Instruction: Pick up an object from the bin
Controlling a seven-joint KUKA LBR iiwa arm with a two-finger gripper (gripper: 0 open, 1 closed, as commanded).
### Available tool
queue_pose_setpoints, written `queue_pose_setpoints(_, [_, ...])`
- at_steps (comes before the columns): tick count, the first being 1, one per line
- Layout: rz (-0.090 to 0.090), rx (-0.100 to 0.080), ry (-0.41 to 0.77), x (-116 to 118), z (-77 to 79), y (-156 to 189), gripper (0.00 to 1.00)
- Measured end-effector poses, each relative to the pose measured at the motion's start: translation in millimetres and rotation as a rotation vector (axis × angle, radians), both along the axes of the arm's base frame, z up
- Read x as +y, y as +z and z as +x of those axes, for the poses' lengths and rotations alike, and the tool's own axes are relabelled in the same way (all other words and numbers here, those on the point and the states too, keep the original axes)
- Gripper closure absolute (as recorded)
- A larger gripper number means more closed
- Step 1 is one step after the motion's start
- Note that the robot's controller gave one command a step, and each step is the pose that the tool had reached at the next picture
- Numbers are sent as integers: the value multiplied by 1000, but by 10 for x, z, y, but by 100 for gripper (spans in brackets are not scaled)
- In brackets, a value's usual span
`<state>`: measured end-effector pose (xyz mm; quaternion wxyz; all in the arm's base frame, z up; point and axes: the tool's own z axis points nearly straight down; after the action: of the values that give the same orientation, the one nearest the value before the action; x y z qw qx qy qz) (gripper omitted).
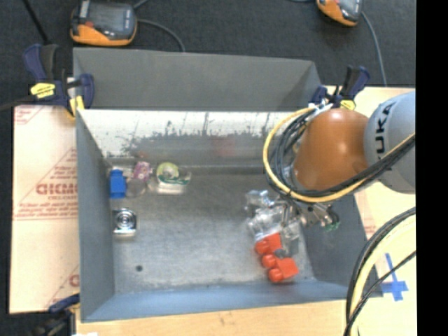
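The red plastic piece [281, 269] lies on the floor of the bin [95, 222] near the front right corner. It is a lumpy thing of two or three red blocks running toward the front wall. Its upper end sits right under the gripper [281, 228], which hangs low over that spot. A clear, glassy piece [256, 213] lies just beside the gripper on its left.

You cannot tell from this view whether the gripper is parted, closed or clamped on anything, so treat nothing as held.

If the red piece is your pick, I would centre on one red block rather than on the seam where red meets clear. Close across its narrow side and lift straight up. The right wall is near, so allow little sideways drift. Count the pick as made only once you see the piece come off the floor.

The orange cover [329, 149] and the loop of cables [278, 161] hide the wrist and the right rear of the floor. It is hard to make out where the metal ends and the clear piece begins. You also cannot tell whether the red blocks are joined or separate.

Well apart on the left lie a blue block [117, 183], a pinkish clear thing [142, 174], a pale round thing [170, 176] and a small metal disc [124, 221]. None of them is in your way.
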<state>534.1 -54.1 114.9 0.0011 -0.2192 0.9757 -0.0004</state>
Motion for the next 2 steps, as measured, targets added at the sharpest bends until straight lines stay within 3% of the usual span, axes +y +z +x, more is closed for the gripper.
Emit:
queue_pose_setpoints(1, [19,-33,12,-150,45,-351,0])
queue_pose_setpoints(2, [20,-44,16,-119,78,-318,100])
